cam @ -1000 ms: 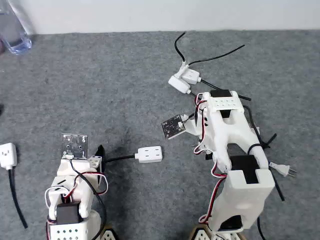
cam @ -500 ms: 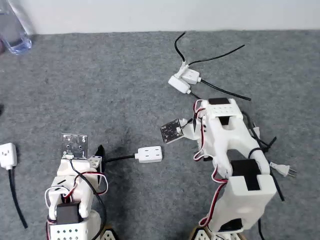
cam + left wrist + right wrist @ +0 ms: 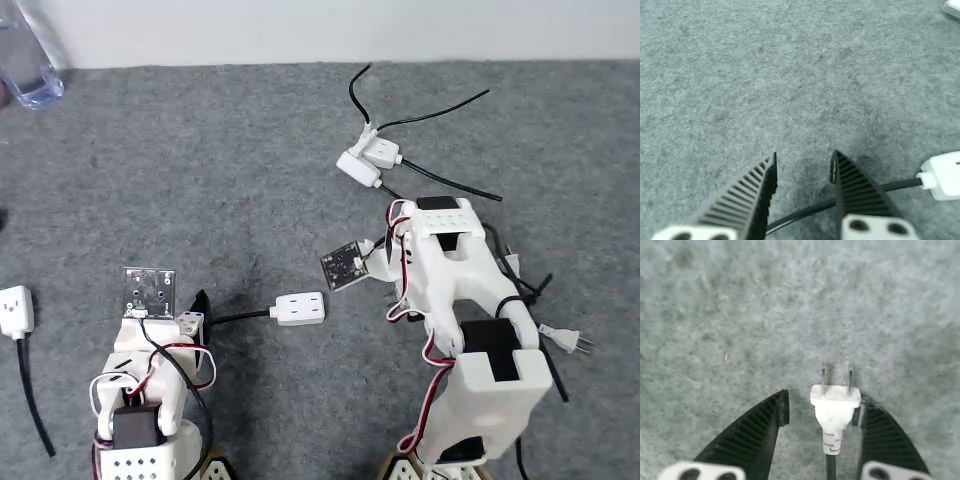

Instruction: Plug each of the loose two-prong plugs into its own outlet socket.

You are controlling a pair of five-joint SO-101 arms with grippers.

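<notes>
- Right gripper (image 3: 821,401): jaws stand apart, nothing clamped. The white two-prong plug (image 3: 835,412) lies on the grey carpet (image 3: 740,315) between the two fingers. It is close against one finger, with a clear gap to the other.
- The plug's long axis runs along the fingers. The prongs point away from the wrist, and its cord (image 3: 830,467) trails back under the gripper. We judge that closing here would pinch the body across its width and leave the prongs free.
- Left gripper (image 3: 802,167): jaws also parted, holding nothing. A black cable (image 3: 805,207) crosses the carpet just beneath the fingertips.
- High view: the cable ends in a white socket (image 3: 299,308) just below frame centre, between the two arms. Its long axis lies left-right.
- Judgement: the right arm has the plug, and this socket lies to the frame's left of it. The left gripper is nearer the socket's cable and could steady it.
- Also noted: a second socket (image 3: 14,308) at the left edge and a spare plug (image 3: 566,340) at the right edge, well apart.
</notes>
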